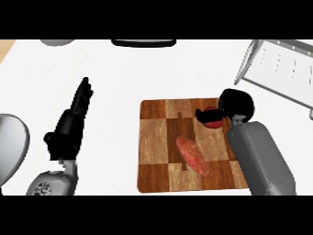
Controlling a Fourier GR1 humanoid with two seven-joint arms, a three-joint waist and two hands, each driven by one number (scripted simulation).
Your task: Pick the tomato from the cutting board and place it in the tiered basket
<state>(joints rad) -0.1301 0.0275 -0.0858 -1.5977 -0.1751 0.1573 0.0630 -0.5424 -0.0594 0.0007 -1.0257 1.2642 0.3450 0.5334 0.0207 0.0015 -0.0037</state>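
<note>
Even, bright light is washing over the white counter [172, 73], leaving it nearly featureless. Shadows are staying faint; only a soft dark patch is showing under the right hand [235, 104] on the cutting board [160, 151]. The metal plate [2, 149] is catching a pale sheen. The tiered basket [287, 73] is perhaps slightly stretching toward the edge.

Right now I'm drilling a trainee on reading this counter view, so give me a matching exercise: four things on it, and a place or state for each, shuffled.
Things:
1. tomato
2. sweet potato
3. tiered basket
4. left hand

Places or states:
A. far right corner of the counter
B. lying on the cutting board, untouched
C. open, off the board's left side
D. under the right hand, fingers curled round it

Pairs: 1-D, 2-B, 3-A, 4-C
</note>
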